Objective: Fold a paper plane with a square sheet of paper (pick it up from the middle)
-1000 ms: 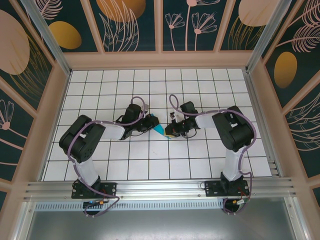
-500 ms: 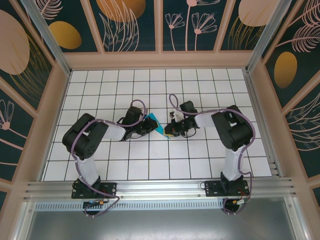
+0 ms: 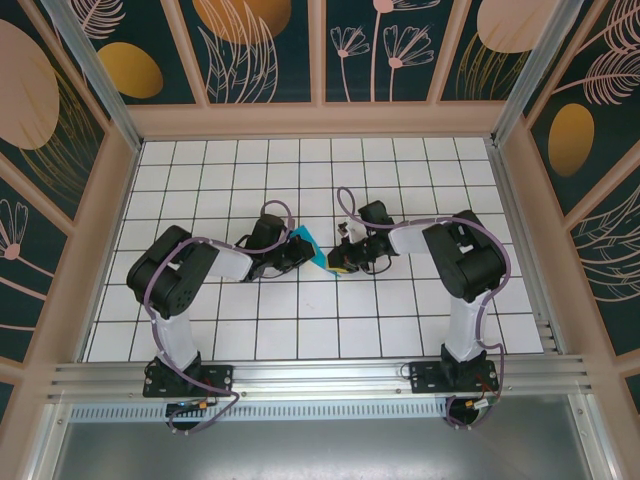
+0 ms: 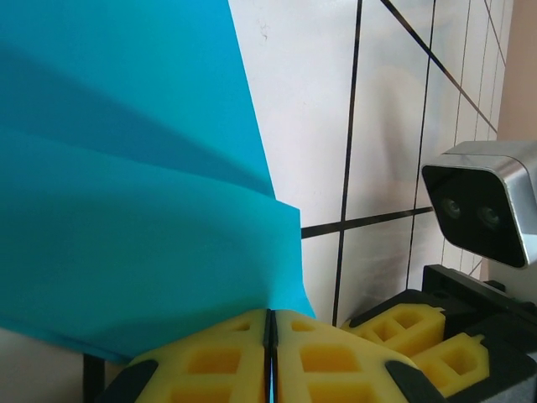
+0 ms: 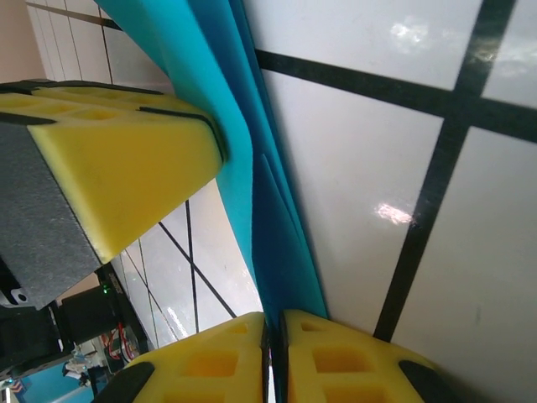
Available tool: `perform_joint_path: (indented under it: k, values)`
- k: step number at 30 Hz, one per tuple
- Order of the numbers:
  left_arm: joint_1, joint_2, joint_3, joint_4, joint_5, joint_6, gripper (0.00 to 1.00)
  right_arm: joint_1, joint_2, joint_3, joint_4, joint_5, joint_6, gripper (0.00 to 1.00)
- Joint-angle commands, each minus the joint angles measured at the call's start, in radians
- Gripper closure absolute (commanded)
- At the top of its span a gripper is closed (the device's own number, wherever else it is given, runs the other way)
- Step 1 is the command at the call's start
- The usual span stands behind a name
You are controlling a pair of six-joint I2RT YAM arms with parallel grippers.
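Observation:
The square sheet of paper [image 3: 308,247] is teal-blue and folded into a small layered shape, held up between both arms at mid-table. My left gripper [image 3: 297,251] grips it from the left. In the left wrist view its yellow pads [image 4: 218,357] press together on the paper's [image 4: 126,210] lower edge. My right gripper [image 3: 340,262] grips it from the right, and its pads [image 5: 336,361] pinch the layered edge of the paper [image 5: 281,243] with a thin gap. The left gripper's pad [image 5: 117,151] shows beside it. No dart-shaped paper plane is in view.
White table with a black grid [image 3: 300,330], walled by patterned panels [image 3: 250,50] at the back and sides. An aluminium rail [image 3: 320,378] carries both arm bases at the near edge. The right wrist's camera housing [image 4: 487,210] sits close to the left gripper.
The paper and the left gripper sank slightly toward the table a second ago. Almost nothing has moved since half a second ago.

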Motion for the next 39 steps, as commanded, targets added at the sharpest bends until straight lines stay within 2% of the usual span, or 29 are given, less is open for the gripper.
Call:
perform_joint_path:
  k: [1,15,22,27,32,39]
  values:
    - [0.0,0.028,0.018,-0.053,-0.03,0.028,0.87,-0.002,-0.022,0.014,-0.035,0.035,-0.05,0.84]
    - [0.0,0.04,0.038,-0.105,-0.054,0.026,0.87,-0.019,-0.066,-0.058,-0.074,0.048,-0.076,0.86]
    - [0.0,0.04,0.042,-0.116,-0.059,0.024,0.87,-0.021,-0.034,-0.045,-0.091,0.104,-0.084,0.9]
    - [0.0,0.044,0.049,-0.125,-0.062,0.018,0.87,-0.019,-0.131,-0.035,-0.074,0.128,-0.075,0.86]
    - [0.0,0.046,0.064,-0.147,-0.067,0.008,0.86,0.022,-0.227,-0.017,-0.071,0.264,-0.099,0.83]
    - [0.001,0.046,0.075,-0.165,-0.072,0.001,0.85,0.117,-0.158,0.068,-0.109,0.308,-0.132,0.85]
